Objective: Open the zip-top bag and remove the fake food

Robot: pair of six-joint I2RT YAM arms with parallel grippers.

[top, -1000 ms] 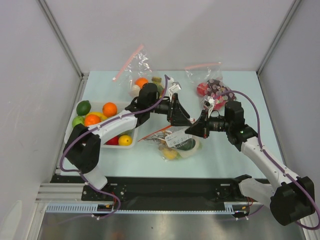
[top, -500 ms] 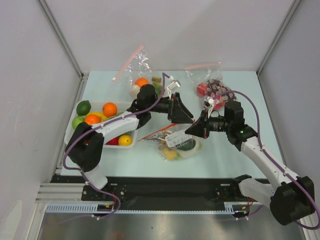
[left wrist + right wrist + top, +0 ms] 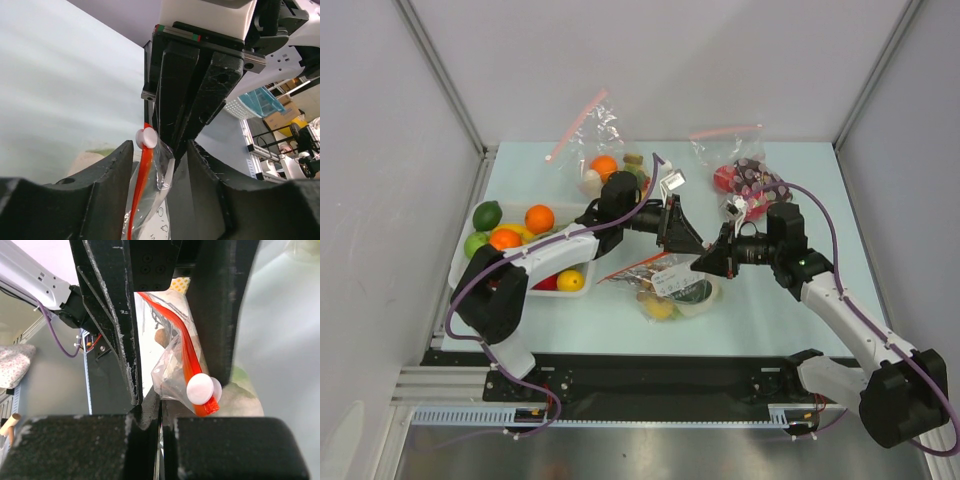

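Note:
The zip-top bag (image 3: 665,278) lies crumpled at the table's middle, white label up. Through it show the fake food's yellow fruit (image 3: 659,307) and dark green piece (image 3: 695,292). My right gripper (image 3: 161,407) is shut on a clear corner of the bag beside the white slider (image 3: 200,389) on the red-orange zip rim (image 3: 186,357). My left gripper (image 3: 160,155) faces it from the other side. Its jaws stand open on either side of the rim (image 3: 139,190) and slider (image 3: 148,136), with gaps at both pads. In the top view the two grippers (image 3: 700,250) meet tip to tip above the bag.
A white bin (image 3: 456,266) at the left holds oranges, limes and a lemon. Two clear bags with pink zip strips lie at the back, one with orange toys (image 3: 603,160) and one with red-purple toys (image 3: 735,175). Grey walls close in three sides.
My left gripper's jaws have narrowed around the bag's zip rim and the arm has edged slightly right. The right gripper has kept its hold and place.

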